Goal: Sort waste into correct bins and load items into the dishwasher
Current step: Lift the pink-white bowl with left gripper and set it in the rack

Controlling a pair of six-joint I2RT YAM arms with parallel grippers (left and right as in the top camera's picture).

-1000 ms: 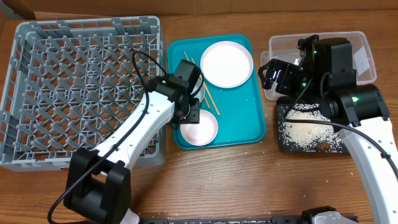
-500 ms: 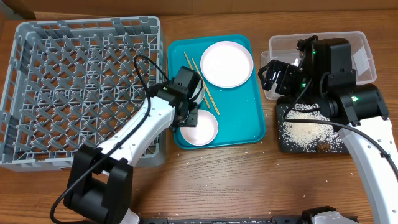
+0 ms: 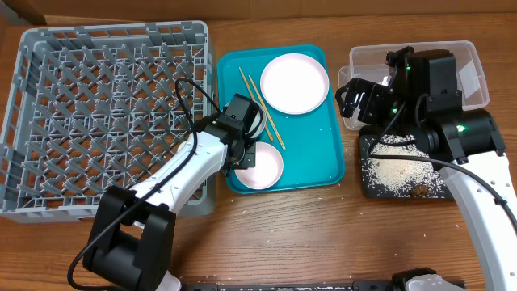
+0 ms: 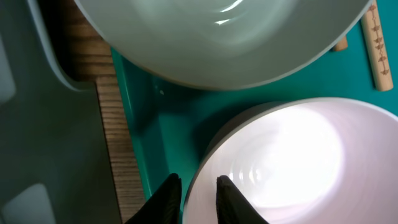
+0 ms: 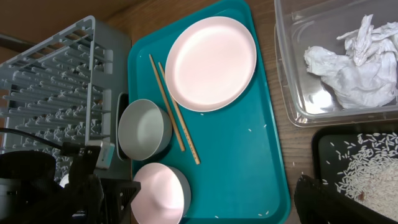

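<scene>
Though on one tray, two bowls, one plate, two chopsticks.

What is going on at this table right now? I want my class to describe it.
The left claw is closing on the rim of the near bowl, which sits on the teal tray. A second bowl, the plate and the chopsticks lie on that tray too; none is in the dish rack yet. The right claw hangs open by the clear tub, which holds tissue. Rice lies in the black tray.
</scene>
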